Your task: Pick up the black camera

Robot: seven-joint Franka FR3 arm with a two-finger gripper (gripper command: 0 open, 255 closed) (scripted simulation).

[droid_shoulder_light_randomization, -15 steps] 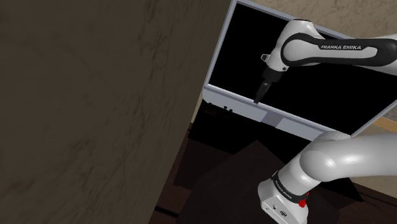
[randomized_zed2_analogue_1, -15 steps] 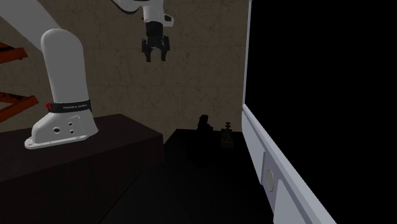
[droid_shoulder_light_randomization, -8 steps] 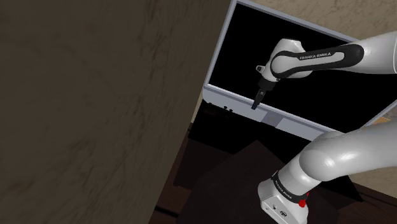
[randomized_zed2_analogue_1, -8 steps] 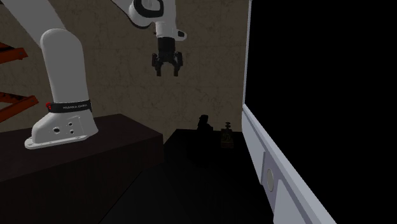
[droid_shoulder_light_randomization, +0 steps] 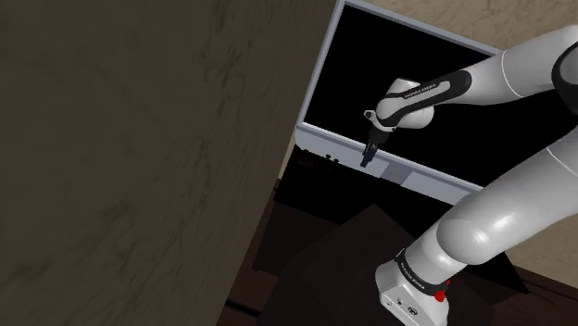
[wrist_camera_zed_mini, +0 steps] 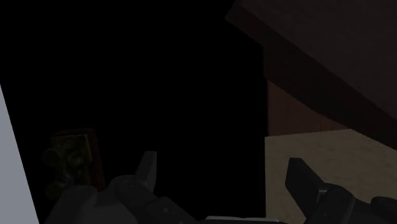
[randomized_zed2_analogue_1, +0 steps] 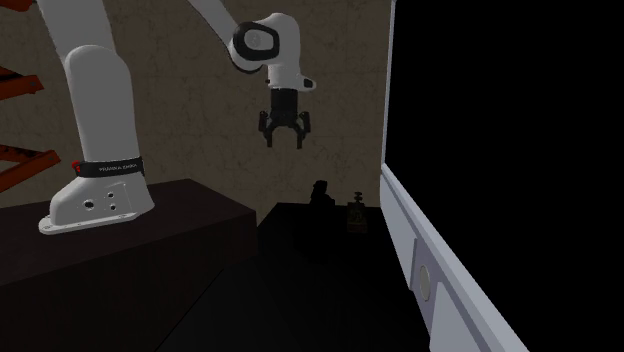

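Dark surface [randomized_zed2_analogue_1: 305, 290] against mottled brown wall [randomized_zed2_analogue_1: 180, 90]. Black camera [randomized_zed2_analogue_1: 322, 194] sits at surface's far end, just beside small greenish object [randomized_zed2_analogue_1: 356, 215]. My gripper [randomized_zed2_analogue_1: 285, 141] hangs above camera, slightly toward second exterior view's left, well apart from it. 2 fingers [wrist_camera_zed_mini: 147, 170] spread, nothing between.

Your shoulder camera sits high, beside and a little behind the stand [droid_shoulder_light_randomization: 366, 231], looking down. In it the arm's base [droid_shoulder_light_randomization: 414, 287] lies at 5 o'clock, the brown wall [droid_shoulder_light_randomization: 139, 139] fills 9 o'clock and the white frame [droid_shoulder_light_randomization: 408, 176] stands at 2 o'clock. Your second exterior camera sits low and close, near the level of the desk [randomized_zed2_analogue_1: 300, 290], facing that same wall. There the base is at 9 o'clock and the frame at 4 o'clock. Both views share the end effector [randomized_zed2_analogue_1: 285, 142]. Your wrist camera looks along it, onto the dark desk and the frame's edge.
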